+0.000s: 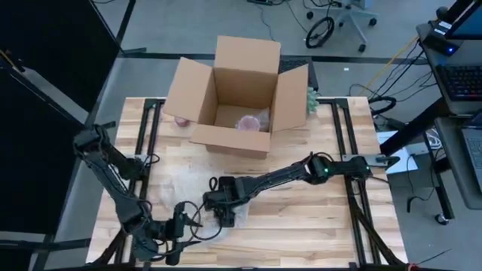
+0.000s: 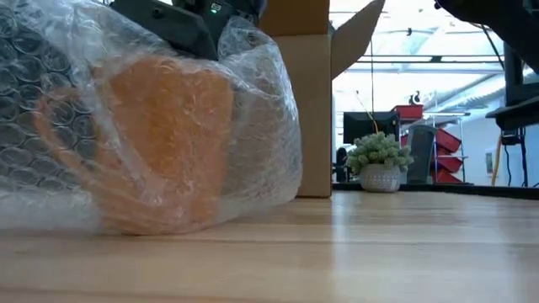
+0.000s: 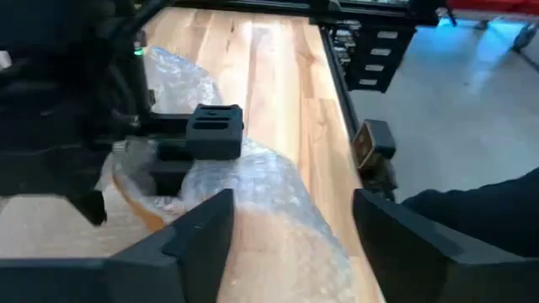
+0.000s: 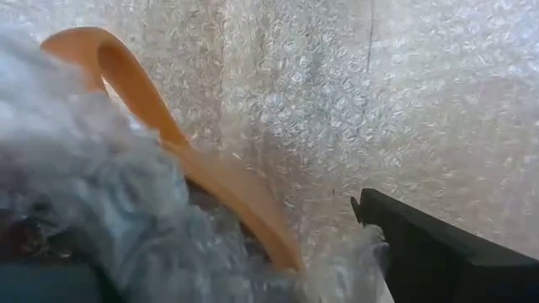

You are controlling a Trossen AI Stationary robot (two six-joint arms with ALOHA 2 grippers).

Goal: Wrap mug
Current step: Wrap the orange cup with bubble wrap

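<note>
An orange mug (image 2: pixel 160 135) stands upright on the wooden table, handle (image 4: pixel 109 59) out, loosely covered by clear bubble wrap (image 2: pixel 261 126). The wrap spreads over the table toward the left (image 1: pixel 177 181). My right gripper (image 1: pixel 224 213) comes from the table's right and is down on the wrapped mug, its fingers apart with wrap between them. My left gripper (image 3: pixel 290 219) stands open just left of the bundle near the table's front edge (image 1: pixel 175 226), with nothing between its fingers. My right gripper has bunched bubble wrap (image 4: pixel 126 219) between its fingers, at the mug's rim (image 4: pixel 253 219). It comes slanting down from the table's right. The wrap hides whether the fingers also hold the rim. The mug rests on the table (image 2: pixel 354 244) under the wrap.
An open cardboard box (image 1: pixel 241 98) stands at the table's far middle with a pink wrapped thing (image 1: pixel 248 122) inside. A small potted plant (image 2: pixel 381 164) sits right of the box. Bare wood lies to the right of the bundle (image 1: pixel 316 218).
</note>
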